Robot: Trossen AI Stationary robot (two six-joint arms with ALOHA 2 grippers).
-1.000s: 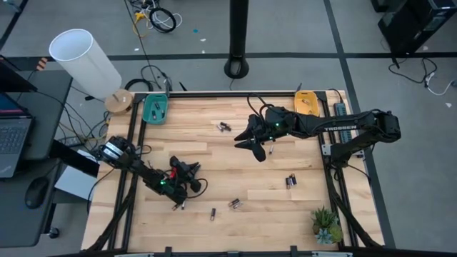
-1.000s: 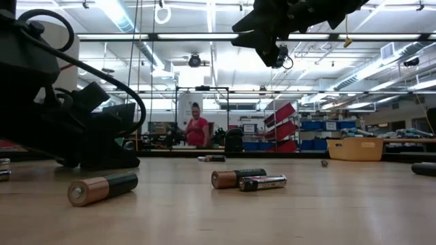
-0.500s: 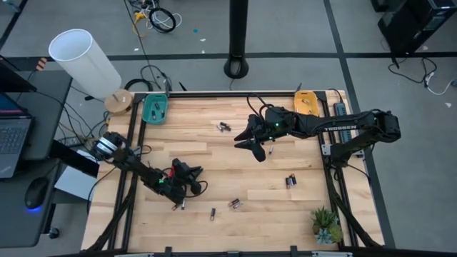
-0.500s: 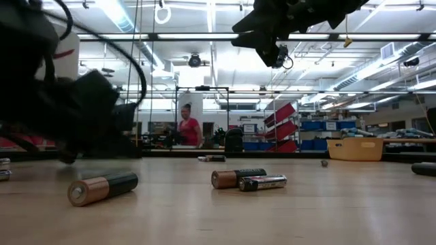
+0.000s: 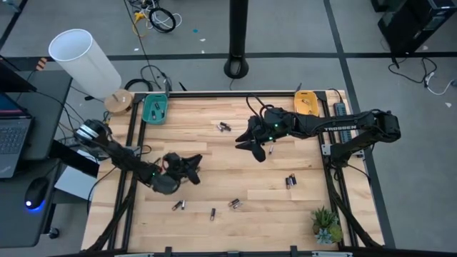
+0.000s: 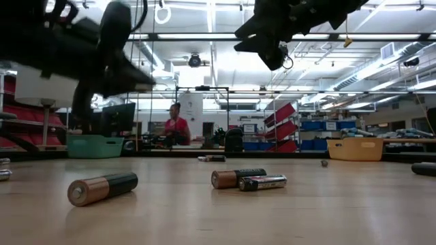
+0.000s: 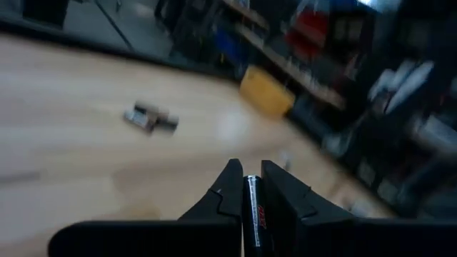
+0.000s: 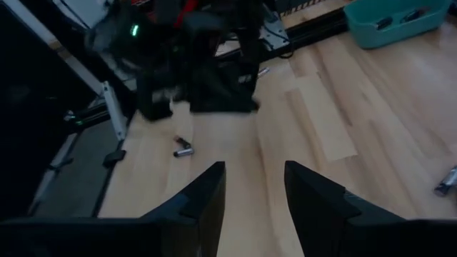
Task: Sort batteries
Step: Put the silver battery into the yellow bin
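Dark left end effector [image 7: 251,207] aloft, clamped on slim battery [image 7: 251,214].

Premises: an industrial robotics lab or workshop. A pale wooden-plank table [image 5: 214,171] in a black metal frame stands on a grey floor marked with dark lines. Loose black cables [image 5: 158,18] lie on that floor; a laptop [image 5: 13,135] sits on a side desk. The low view shows long ceiling strip lights [image 6: 204,36], red storage bins [image 6: 279,129], shelving, and a person in a red top [image 6: 177,126] behind the table.
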